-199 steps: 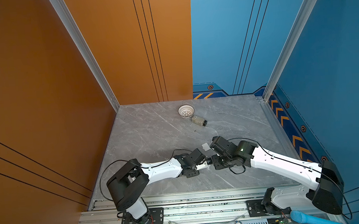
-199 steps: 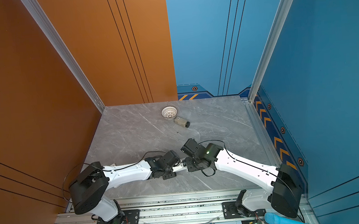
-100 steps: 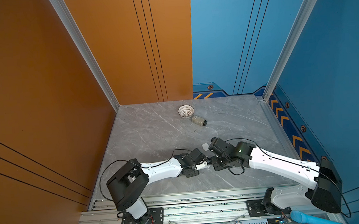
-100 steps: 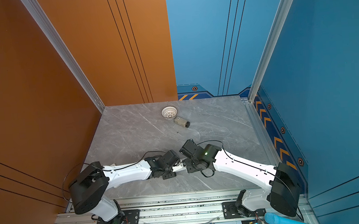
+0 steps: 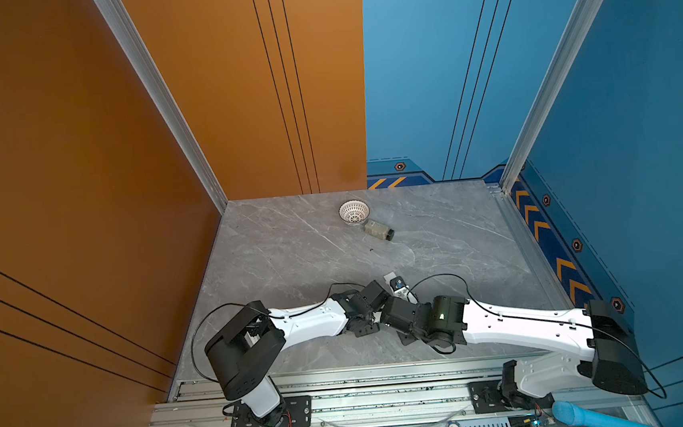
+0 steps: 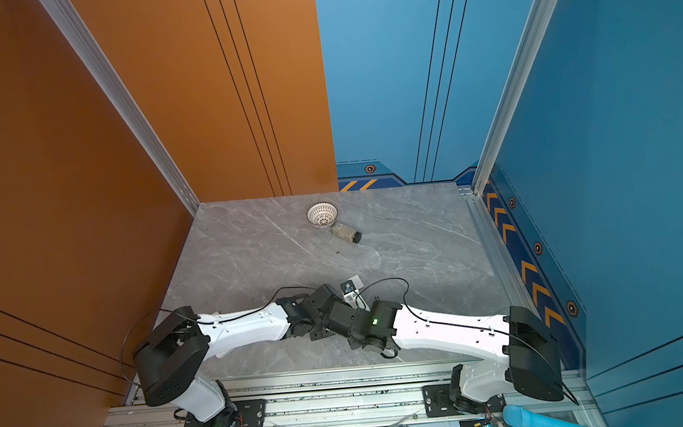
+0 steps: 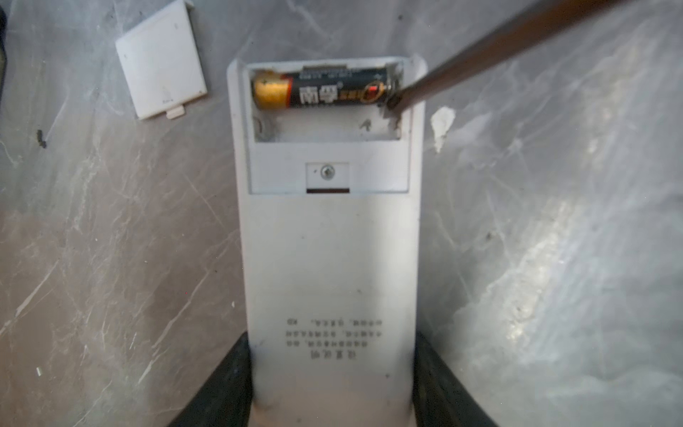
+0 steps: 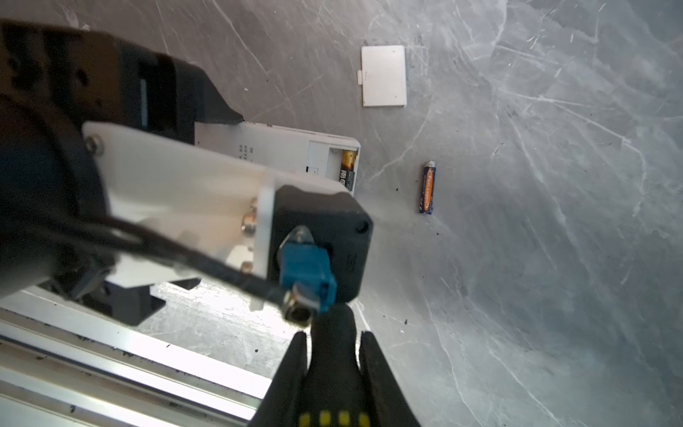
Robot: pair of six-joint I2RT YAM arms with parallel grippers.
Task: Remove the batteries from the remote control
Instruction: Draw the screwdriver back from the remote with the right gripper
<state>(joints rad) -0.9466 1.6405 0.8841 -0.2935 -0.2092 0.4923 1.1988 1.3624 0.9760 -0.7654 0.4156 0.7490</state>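
L pincer [image 7: 332, 345] is clamped on near end of remote [image 7: 329, 258], fingers [image 7: 225, 392] either side, pinning it flat on worktop [image 7: 111, 258] close to middle of front edge. R pincer [image 8: 332, 334] grips screwdriver [image 8: 334, 373] by its handle.

Last sec: R arm has slid in toward L arm per both top views; neither grip has changed. Screwdriver tip now sits at one end of battery [image 7: 321, 90], which is in the slot nearest remote's far end. 2nd slot is bare. I'd judge prying of the last cell is about to start, w/ task approx half done. Loose battery [image 8: 428, 187] lies on worktop just past remote's far end, not touching it. Cover [image 7: 160, 61] is off, lying near that same end.

Farther out: basket [image 5: 354, 212] near middle of back edge, w/ beige-and-black item [image 5: 378, 231] just beside it; can't tell what that is.

Hard to see:
- In both top views the arms cover nearly all of remote, and loose battery can't be made out.
- In R wrist view the tip is hidden behind L arm's camera.
- Can't tell if tip is under battery or only touching it; that corner is blurred.
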